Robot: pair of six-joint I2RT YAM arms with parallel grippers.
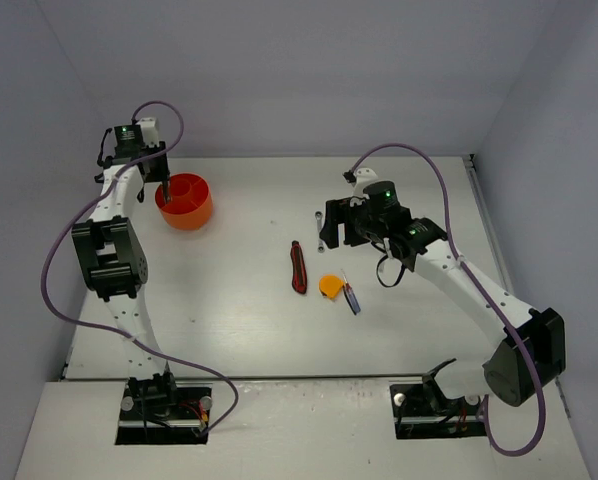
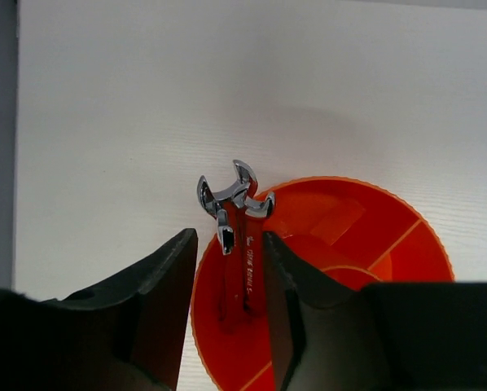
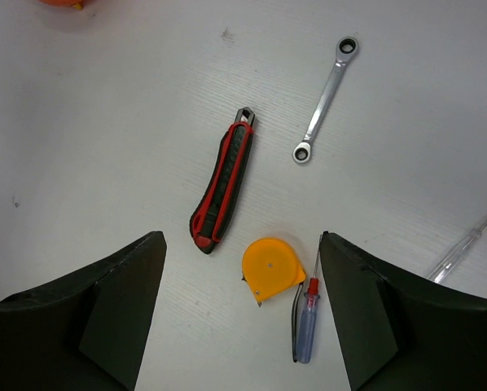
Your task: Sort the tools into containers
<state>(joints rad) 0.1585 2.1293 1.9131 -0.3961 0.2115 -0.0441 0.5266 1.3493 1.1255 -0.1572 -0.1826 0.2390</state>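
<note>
The left gripper (image 2: pixel 227 243) hangs over the orange-red tub (image 2: pixel 374 216), which sits at about ten o'clock on the white table (image 1: pixel 239 330). Its jaws are parted. Between them a small bunch of silver open-end wrenches (image 2: pixel 237 213) stands upright in an outer compartment at the tub's rim, heads up. The wrenches lie close against the right finger (image 2: pixel 282 318), while a clear gap separates them from the left finger (image 2: pixel 158 301). The right gripper (image 3: pixel 240 236) hovers over the middle of the table with its jaws spread wide and nothing between them. In its wrist view a red-black handled tool (image 3: pixel 223 183) lies flat. A silver ring wrench (image 3: pixel 325 98) is at its one o'clock, apart from it. The round orange tape measure (image 3: pixel 272 269) is just beside the tool's lower end at its five o'clock. The blue-red handled screwdriver (image 3: pixel 306 326) lies just beside the tape measure at the tape's four o'clock.
</note>
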